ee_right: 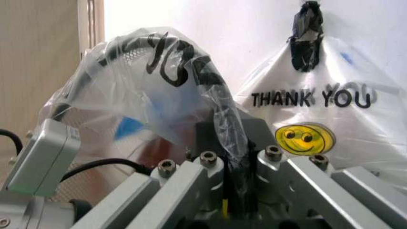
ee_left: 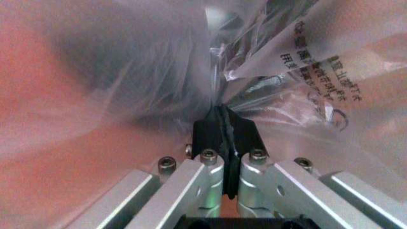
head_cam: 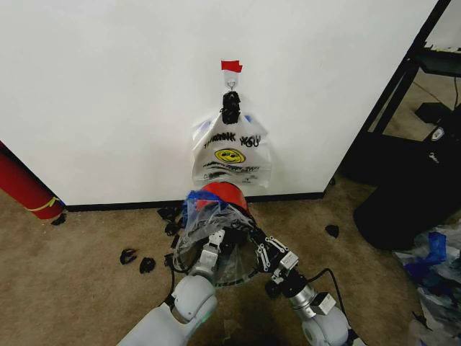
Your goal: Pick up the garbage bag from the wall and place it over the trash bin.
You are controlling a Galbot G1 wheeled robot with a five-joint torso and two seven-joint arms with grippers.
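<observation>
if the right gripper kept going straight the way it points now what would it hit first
Probably the white THANK YOU bag hanging on the wall; the right gripper, shut on the garbage bag, faces it directly. Depth is unclear, and the trash bin may sit below that line.

White "THANK YOU" smiley bag (head_cam: 232,155) hangs up high — red cylinder (head_cam: 25,189) far left on carpet (head_cam: 79,252)

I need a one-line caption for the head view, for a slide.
The right gripper holds, and the left one pushes down, the garbage bag stretched over the trash bin below the wall.
</observation>
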